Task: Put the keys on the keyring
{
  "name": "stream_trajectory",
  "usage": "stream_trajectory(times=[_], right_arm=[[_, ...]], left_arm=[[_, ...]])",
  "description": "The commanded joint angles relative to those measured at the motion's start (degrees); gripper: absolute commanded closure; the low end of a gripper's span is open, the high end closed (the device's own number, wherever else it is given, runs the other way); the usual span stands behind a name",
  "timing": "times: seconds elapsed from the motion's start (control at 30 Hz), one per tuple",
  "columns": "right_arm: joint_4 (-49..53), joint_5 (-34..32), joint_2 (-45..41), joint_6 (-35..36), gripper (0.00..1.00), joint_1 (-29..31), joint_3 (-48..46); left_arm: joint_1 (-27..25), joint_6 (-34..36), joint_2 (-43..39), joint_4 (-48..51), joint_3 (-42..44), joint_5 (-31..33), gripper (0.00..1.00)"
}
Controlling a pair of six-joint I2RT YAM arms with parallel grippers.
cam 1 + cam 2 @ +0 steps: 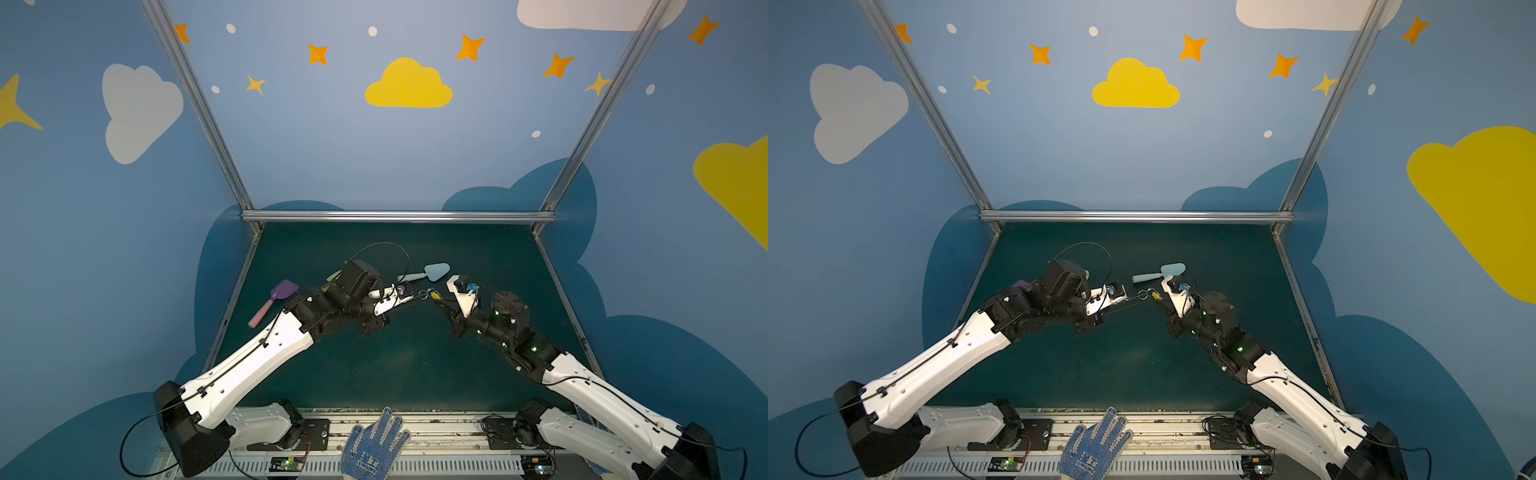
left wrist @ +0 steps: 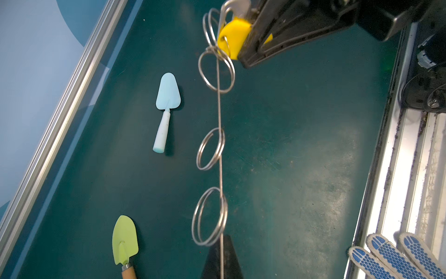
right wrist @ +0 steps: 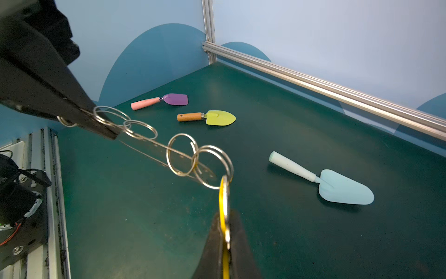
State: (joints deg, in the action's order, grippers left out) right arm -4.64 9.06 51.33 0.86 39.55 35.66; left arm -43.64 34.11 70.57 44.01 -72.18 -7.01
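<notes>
Keyring [image 3: 156,147] was held edge-on over mid-desk, clear of the surface. L gripper [image 3: 109,132] had one end, and the free end pointed at R gripper [image 3: 224,244]. Keys [image 3: 223,205] sat in R gripper, yellow tag and silver key flat together. Their split ring [image 3: 213,166] stuck out past the tips, overlapping the keyring's free end and touching its end ring [image 3: 182,154]. Couldn't tell whether the split ring was threaded through a hole or just lying against the plate. Both top views showed the same layout: L gripper [image 1: 409,297] came in from the left and R gripper [image 1: 439,302] from the right, tips near but apart.

Room: desk [image 1: 374,365] was bare through the centre and near half, w/ plenty of space toward the near edge. Blue trowel [image 1: 432,272] lay just behind the grippers, toward the far edge. Purple trowel [image 1: 284,289] and green trowel [image 3: 207,118] lay toward the far-left corner. Glove [image 1: 374,442] lay on the rail past the near edge.

L gripper: jaws pressed together, pinching the keyring plate. R gripper: jaws pinched on tag + key.
</notes>
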Motion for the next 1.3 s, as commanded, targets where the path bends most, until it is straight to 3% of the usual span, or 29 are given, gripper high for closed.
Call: stream_trajectory(times=[0.0, 0.3, 0.83, 1.03, 1.27], right_arm=[[-0.1, -2.4, -2.7, -0.1, 1.00, -0.2, -2.2], [-1.0, -1.4, -3.3, 2.5, 1.00, 0.6, -1.3], [-1.2, 3.6, 3.0, 7.6, 1.00, 2.7, 2.6], [-0.7, 0.0, 3.4, 7.8, 1.00, 2.8, 2.0], [0.7, -7.2, 3.2, 6.6, 1.00, 2.7, 0.5]], left_arm=[[0.3, 1.3, 0.8, 5.1, -1.9, 0.5, 0.96], [-1.2, 2.9, 2.5, 7.9, -2.9, -8.9, 0.96], [-2.6, 3.9, 1.1, 6.3, -1.8, -12.4, 0.96], [-1.0, 2.3, -3.4, 1.2, 1.3, -15.3, 0.96], [1.3, 1.9, -4.3, 3.8, 1.1, -17.7, 0.96]])
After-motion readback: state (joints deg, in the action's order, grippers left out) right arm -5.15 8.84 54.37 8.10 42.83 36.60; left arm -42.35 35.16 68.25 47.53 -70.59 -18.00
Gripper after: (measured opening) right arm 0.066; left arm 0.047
